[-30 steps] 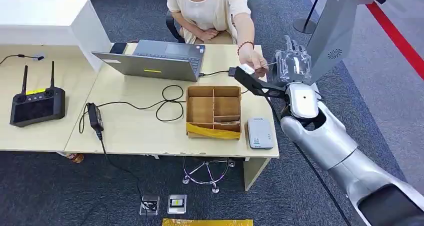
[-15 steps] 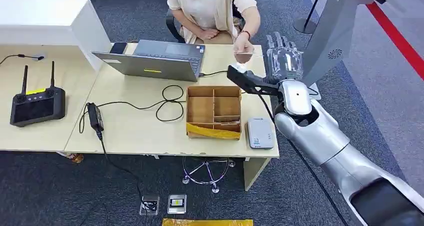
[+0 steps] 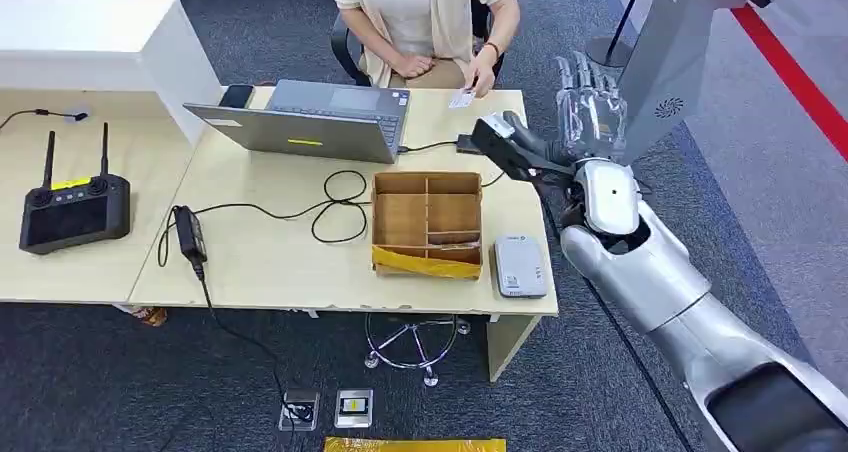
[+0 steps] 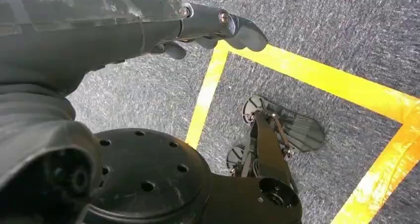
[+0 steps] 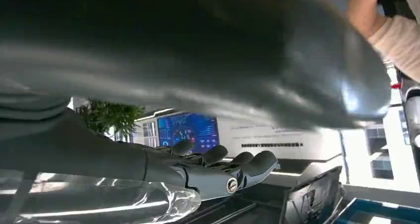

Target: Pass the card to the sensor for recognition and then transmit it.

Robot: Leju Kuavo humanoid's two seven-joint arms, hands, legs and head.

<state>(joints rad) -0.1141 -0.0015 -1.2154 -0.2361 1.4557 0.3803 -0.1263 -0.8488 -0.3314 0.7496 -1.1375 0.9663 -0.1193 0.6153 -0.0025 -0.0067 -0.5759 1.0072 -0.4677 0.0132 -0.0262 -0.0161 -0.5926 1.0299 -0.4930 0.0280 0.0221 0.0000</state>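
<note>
A person [image 3: 425, 12] sits behind the table and holds the small white card [image 3: 461, 98] by the table's far edge. My right hand [image 3: 585, 122] is raised beside the table's right end with its fingers spread upward, thumb out toward the card, and nothing in it. In the right wrist view its fingers [image 5: 223, 170] lie stretched out and bare. The grey-white sensor [image 3: 520, 265] lies on the table's front right corner. My left hand [image 4: 148, 26] hangs over the floor, fingers loosely extended, holding nothing.
On the table [image 3: 270, 262] stand an open laptop [image 3: 310, 122], a divided cardboard box [image 3: 428, 222], a looped black cable with its adapter [image 3: 190, 234] and a black remote controller [image 3: 75, 207]. A grey kiosk [image 3: 680, 52] stands close to my right hand.
The person took the card from my right hand and drew it back to the table's far edge. My right hand stayed raised and is now bare.
</note>
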